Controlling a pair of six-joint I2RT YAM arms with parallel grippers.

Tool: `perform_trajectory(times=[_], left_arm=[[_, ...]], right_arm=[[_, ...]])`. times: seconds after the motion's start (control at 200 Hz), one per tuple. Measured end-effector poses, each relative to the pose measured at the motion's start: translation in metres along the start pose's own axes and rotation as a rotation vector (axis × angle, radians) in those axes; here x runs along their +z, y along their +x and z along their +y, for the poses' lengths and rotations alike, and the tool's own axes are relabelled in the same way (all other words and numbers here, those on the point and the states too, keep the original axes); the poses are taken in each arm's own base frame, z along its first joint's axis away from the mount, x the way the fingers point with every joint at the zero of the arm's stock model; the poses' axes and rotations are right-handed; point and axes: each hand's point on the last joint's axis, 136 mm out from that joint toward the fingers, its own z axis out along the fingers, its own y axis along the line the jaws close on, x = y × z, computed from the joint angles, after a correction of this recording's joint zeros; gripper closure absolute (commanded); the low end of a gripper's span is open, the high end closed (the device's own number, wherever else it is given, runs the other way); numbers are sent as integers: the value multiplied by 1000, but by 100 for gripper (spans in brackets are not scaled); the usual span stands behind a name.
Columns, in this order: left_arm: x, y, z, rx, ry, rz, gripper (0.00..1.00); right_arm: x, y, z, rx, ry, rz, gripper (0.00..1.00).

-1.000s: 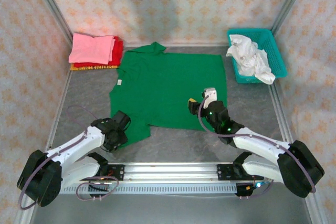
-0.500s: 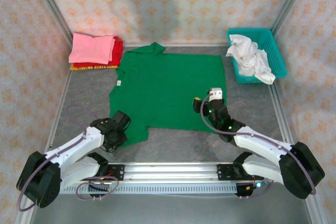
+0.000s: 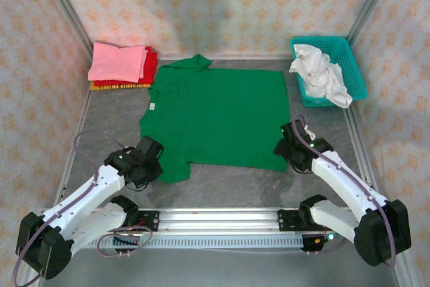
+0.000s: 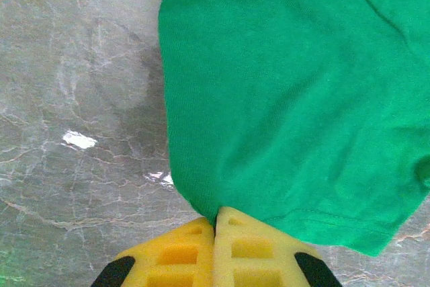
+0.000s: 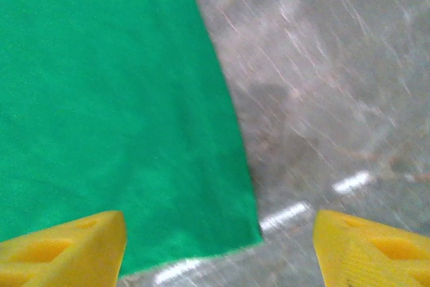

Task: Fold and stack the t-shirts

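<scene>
A large green t-shirt (image 3: 215, 115) lies spread flat on the grey table. My left gripper (image 3: 157, 163) sits at its near-left sleeve. In the left wrist view its yellow fingers (image 4: 175, 253) are shut on the edge of the green fabric (image 4: 289, 99). My right gripper (image 3: 282, 150) hovers at the shirt's near-right corner. In the right wrist view that gripper (image 5: 218, 253) is open, and the green corner (image 5: 134, 132) lies between its fingertips, untouched. Folded pink (image 3: 119, 62), red (image 3: 152, 65) and yellow-orange (image 3: 122, 86) t-shirts are stacked at the back left.
A teal basket (image 3: 355, 72) holding crumpled white cloth (image 3: 320, 72) stands at the back right. A metal rail (image 3: 215, 220) with the arm bases runs along the near edge. Patterned walls close in the back and both sides.
My left gripper has closed on the green shirt's near-left sleeve edge. My right arm has swung right, from over the shirt to its near-right corner.
</scene>
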Motion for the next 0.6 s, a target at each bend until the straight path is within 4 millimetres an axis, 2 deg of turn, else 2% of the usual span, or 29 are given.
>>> perform_trajectory(times=[0.18,0.29,0.375,0.601], left_arm=[[-5,-5,-1,-5,16,-31,100],[-5,-4,0,-8,19,-33,100],[-3,-3,3,-9,15,-31,100],[-4,-3,3,-22,36,-43,100]], right_arm=[[13,28,-13,26,36,122,31],[27,43,-15,34,45,193,36],[35,46,-11,40,35,210,39],[45,41,2,56,-17,190,65]])
